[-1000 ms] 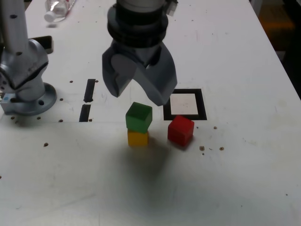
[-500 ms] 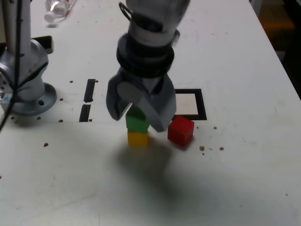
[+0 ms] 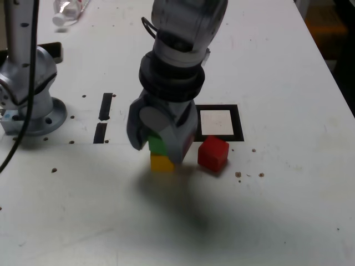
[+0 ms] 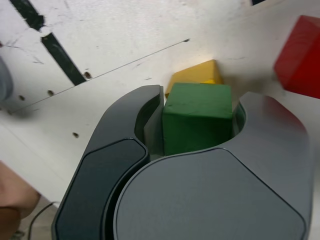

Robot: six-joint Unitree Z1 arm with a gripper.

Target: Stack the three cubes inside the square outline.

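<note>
Strips of black tape (image 3: 104, 117) lie at the exterior view's left. Grey gripper (image 3: 159, 146) closes around small green cube (image 3: 157, 144) atop yellow cube (image 3: 161, 163); red cube (image 3: 213, 153) sits rightward, just in front of black square outline (image 3: 241, 123).

The bench (image 3: 288, 210) is white, flecked with small brown specks. The green cube (image 4: 197, 117) is a solid dark green, and the yellow cube (image 4: 195, 75) under it is a plain warm yellow. The red cube (image 3: 213, 153) is bright red all over. The square outline (image 3: 239, 123) is a thick black frame around a white centre. Two short strips (image 3: 103, 117) left of the square outline are black. The claw (image 3: 161, 145) is a matte grey-blue, shading near black on one side in the wrist view. The arm's base (image 3: 30, 94) at the bench's edge is silvery grey metal.
</note>
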